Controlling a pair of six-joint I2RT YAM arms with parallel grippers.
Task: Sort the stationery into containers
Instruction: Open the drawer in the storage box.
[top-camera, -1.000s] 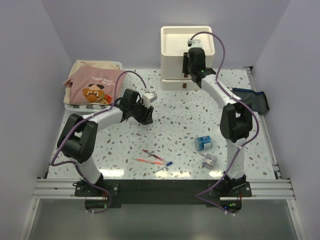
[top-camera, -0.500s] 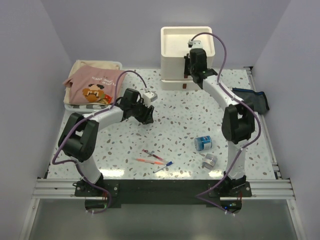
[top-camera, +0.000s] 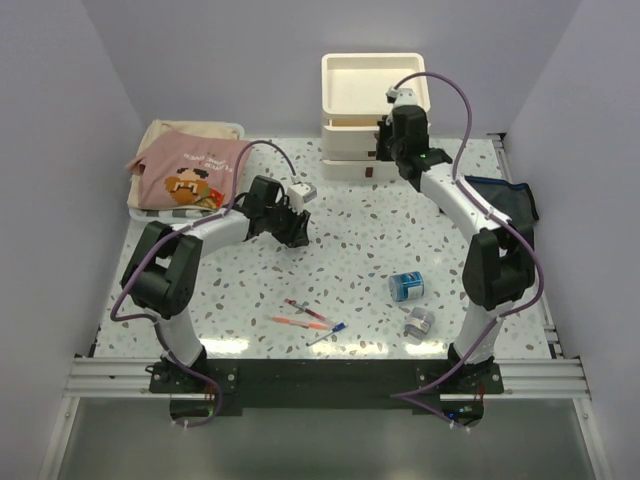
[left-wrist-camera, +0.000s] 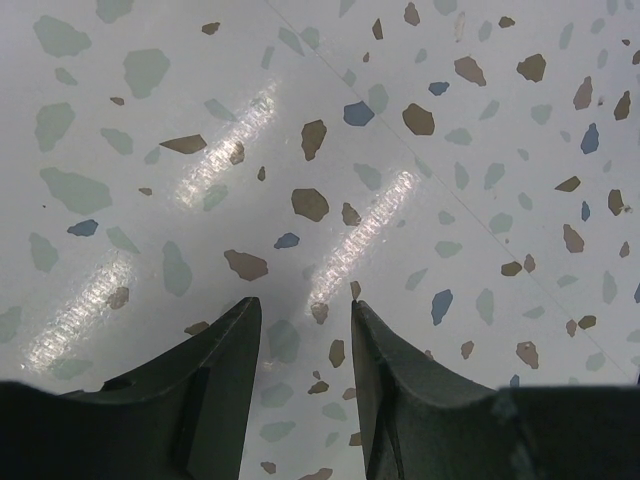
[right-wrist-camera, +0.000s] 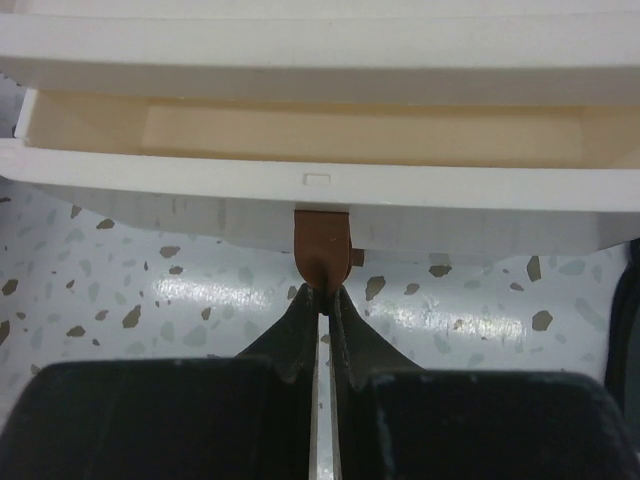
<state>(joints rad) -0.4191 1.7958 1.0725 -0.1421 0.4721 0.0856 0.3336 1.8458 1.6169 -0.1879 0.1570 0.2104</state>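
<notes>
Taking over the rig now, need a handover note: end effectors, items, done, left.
Right end effector: shut on the brown handle of a drawer in the cream drawer unit; drawer partly open.
Left end effector: open, empty, over bare table.
Loose near the front: pens, blue roll, grey roll. Navy pouch at the right edge.
Done: drawer pull started.
Left: pens and rolls to put away.

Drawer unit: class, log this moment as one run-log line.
right hand: shut on brown handle | drawer: partly out | left hand: open, above table | pens, blue roll, grey roll: loose on table
</notes>
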